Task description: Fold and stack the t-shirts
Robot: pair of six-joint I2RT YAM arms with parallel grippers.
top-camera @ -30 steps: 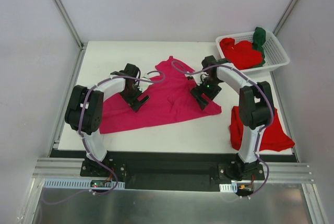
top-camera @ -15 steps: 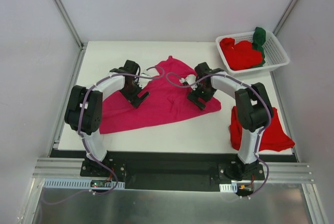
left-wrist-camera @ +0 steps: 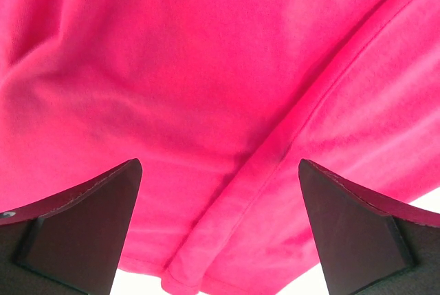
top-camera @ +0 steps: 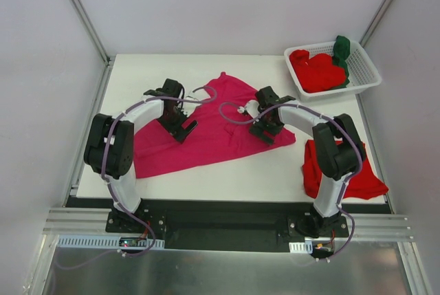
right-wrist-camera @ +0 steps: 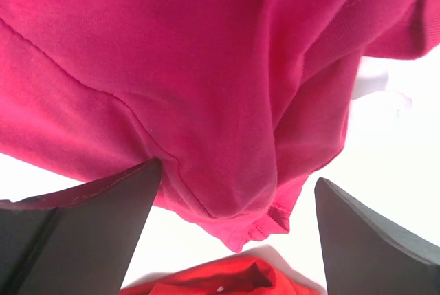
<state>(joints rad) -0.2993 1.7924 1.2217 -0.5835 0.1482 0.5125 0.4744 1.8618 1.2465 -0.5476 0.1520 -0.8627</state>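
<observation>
Your left gripper (left-wrist-camera: 218,166) and right gripper (right-wrist-camera: 237,171) are both spread wide — low over the magenta-pink t-shirt (top-camera: 206,140), gripping nothing.

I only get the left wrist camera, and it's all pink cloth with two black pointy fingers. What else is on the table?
Observer: A white slotted plastic basket sits at the far right corner of the white table.
Operator: Where's the other hand?
Observer: The right hand is open over the right side of the same magenta-pink cloth t-shirt.
Operator: Any more shirts lying out?
Observer: A bright red cloth t-shirt lies at the table's near right edge.
</observation>
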